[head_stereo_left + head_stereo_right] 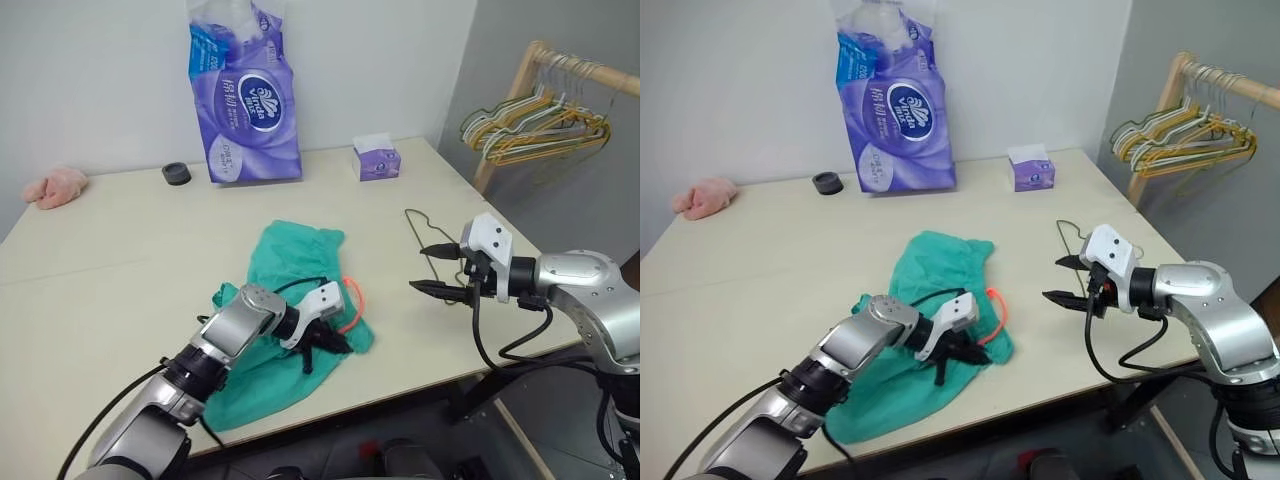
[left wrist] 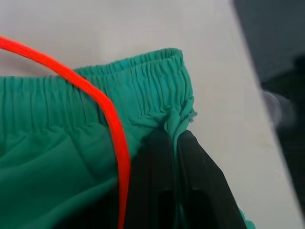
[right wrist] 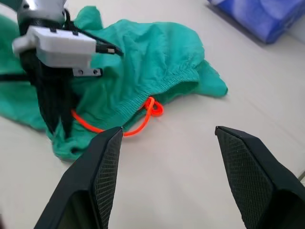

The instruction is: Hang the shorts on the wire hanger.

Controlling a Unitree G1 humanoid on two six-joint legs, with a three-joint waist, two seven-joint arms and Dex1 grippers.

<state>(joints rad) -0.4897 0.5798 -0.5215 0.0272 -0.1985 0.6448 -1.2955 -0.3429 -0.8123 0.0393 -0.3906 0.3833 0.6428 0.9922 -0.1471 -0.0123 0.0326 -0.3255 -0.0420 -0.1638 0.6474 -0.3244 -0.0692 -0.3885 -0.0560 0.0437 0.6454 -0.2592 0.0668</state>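
Surface: pale beige table (image 1: 120, 260), crumpled teal-green shorts (image 1: 295, 260) lying on it.
Left gripper (image 1: 318, 350): clamped on shorts' waistband.
Right gripper (image 1: 438, 268): fingers apart, apparently empty.
Room: grey walls, wooden rack (image 1: 540, 60) of hangers.

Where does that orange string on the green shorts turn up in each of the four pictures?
Left eye view: the drawstring curls at the shorts' right edge.
Right eye view: same spot, beside the left end effector.
Left wrist view: it crosses the waistband.
Right wrist view: it loops below the waistband.
Shared landmark: the gathered waistband.
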